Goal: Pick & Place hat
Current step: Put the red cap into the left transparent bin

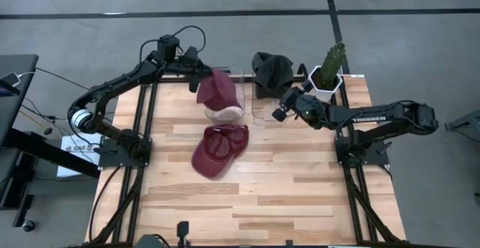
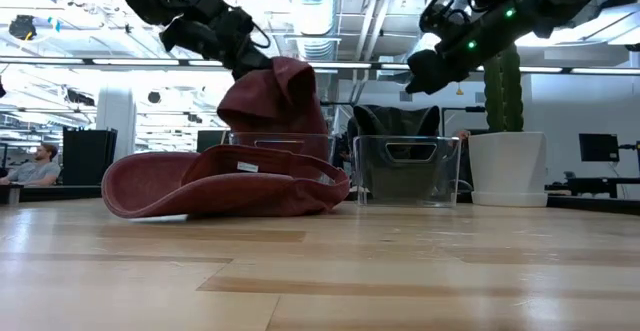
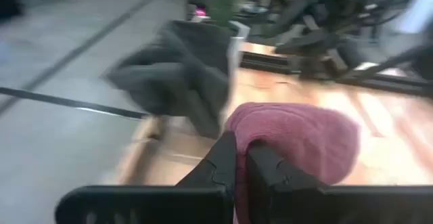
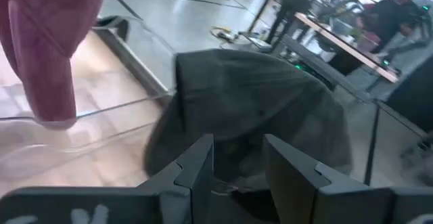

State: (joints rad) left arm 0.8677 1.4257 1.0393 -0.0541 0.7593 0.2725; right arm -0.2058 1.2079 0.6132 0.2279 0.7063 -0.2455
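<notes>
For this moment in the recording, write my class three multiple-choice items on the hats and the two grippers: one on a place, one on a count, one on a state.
1. Where does the dark hat sit?
A. In the clear bin beside the potted cactus
B. On the floor
C. On the wood in front of the bins

2. How many red hats show?
A. One
B. Two
C. Four

3. What is the left gripper doing?
A. Hanging open
B. Shut on a red hat over a bin
C. Gripping the cactus

Key: 1 A, the dark hat fills the bin next to the cactus. 2 B, one hangs from the gripper and another red hat lies on the table. 3 B, its fingers pinch red cloth.
</notes>
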